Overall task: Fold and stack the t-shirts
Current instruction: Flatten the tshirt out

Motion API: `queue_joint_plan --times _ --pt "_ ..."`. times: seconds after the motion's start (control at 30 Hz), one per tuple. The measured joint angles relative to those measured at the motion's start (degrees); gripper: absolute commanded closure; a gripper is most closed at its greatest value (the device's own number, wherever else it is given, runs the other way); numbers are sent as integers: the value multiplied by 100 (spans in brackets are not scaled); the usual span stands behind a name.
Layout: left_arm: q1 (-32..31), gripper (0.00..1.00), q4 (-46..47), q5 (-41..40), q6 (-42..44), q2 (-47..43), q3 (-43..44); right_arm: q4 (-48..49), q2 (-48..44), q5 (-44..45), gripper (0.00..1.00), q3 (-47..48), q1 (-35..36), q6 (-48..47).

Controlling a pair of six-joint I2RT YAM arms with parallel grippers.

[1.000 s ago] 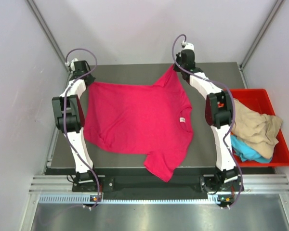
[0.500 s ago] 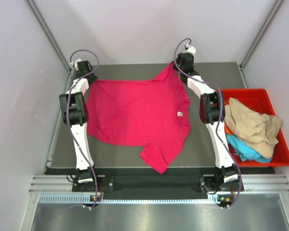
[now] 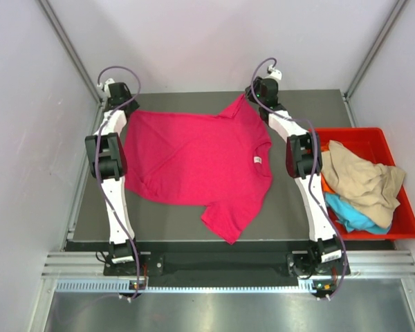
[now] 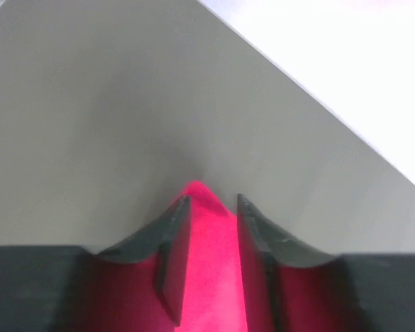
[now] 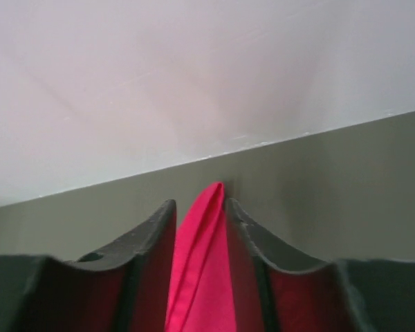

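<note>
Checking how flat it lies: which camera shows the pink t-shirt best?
Top external: the whole pink t-shirt shows, spread on the table. The left wrist view shows only a pink tip between the left tool's open fingers; the right wrist view only a folded edge between the right tool's open fingers.

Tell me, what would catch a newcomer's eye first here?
The bright magenta t-shirt stands out most, spread nearly flat across the dark table with one sleeve trailing toward the near edge. The left gripper and right gripper have each let go of it at a far corner. At the right, a red bin holds a crumpled tan shirt and a turquoise shirt.
</note>
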Motion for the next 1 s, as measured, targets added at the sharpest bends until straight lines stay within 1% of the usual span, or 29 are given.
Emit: queue_joint_plan --times 0.03,0.07,0.1,0.13,0.23,0.33,0.47,0.53,0.67,0.73,0.8,0.9,1.0 --pt "4 45 -28 4 -11 0 35 -85 0 2 58 0 0 0" --pt "13 39 -57 4 -33 -2 79 -146 -11 4 56 0 0 -4" --pt "22 29 -109 11 -28 -15 122 -258 -46 4 55 -17 -2 -20" --pt "33 28 -190 13 0 -52 131 -411 -127 9 55 -83 -4 -17" --pt "66 28 -664 7 11 -273 103 -1078 -774 94 55 -750 -9 7" --pt "70 30 -1064 7 2 -868 -420 -1930 -1803 164 57 -1604 -11 162" --pt "9 31 -1368 33 -68 -2286 -1956 -2793 -3569 85 61 -2966 -9 479" --pt "-46 31 -1530 59 -87 -2898 -2559 -3069 -4395 37 61 -3654 -9 610" --pt "-170 32 -1631 243 -96 -4054 -3810 -3449 -5698 -44 62 -5163 -9 815" --pt "-210 32 -1786 299 -72 -4461 -4295 -3589 -6070 -90 62 -5849 -7 863" --pt "-214 32 -1939 302 -59 -4704 -4680 -3722 -6236 -149 64 -6419 -2 885" --pt "-192 32 -2214 284 -57 -4739 -4909 -3891 -6295 -212 65 -7066 59 898" --pt "-181 34 -2420 155 -61 -4739 -5110 -4074 -6358 -256 66 -7442 133 907"
